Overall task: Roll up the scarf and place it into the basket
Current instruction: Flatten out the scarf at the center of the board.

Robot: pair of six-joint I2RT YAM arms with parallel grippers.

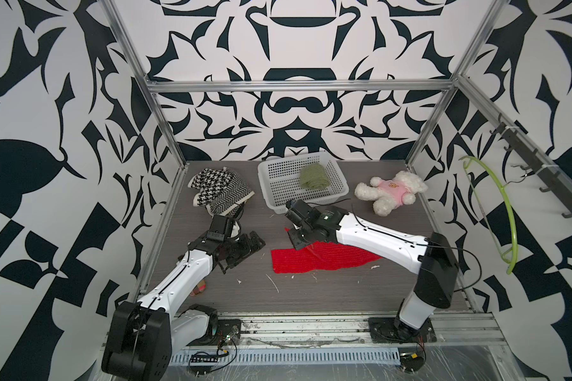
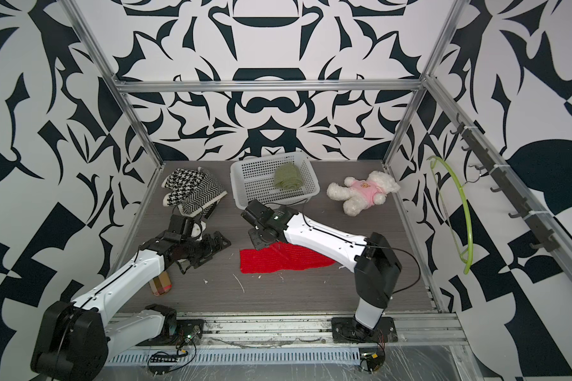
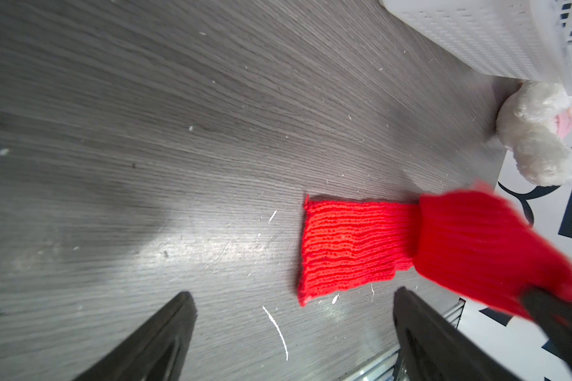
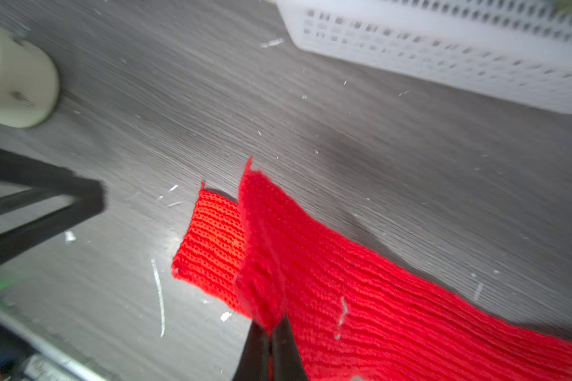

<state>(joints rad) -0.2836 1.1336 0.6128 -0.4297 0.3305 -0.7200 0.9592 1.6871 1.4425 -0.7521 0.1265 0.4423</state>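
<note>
Grey wood-grain table (image 1: 327, 290) carries the red scarf (image 1: 298, 262) at its centre, nearer than the basket (image 1: 265, 184). The right gripper (image 4: 271, 325) pinches a raised fold; the left gripper (image 3: 293, 292) gapes empty beside the scarf's left end. The knit looks soft, light and floppy, best gripped at an edge.

Grey wood-grain table (image 1: 327, 293) bearing: white plush bear (image 1: 392, 191) in pink shirt, far right; heap of black-and-white patterned knits (image 1: 220, 189), far left; plaid roll (image 2: 161, 286), near left edge; lime-green hanger (image 1: 506, 211) on the side wall's black hook rail (image 1: 542, 171).
</note>
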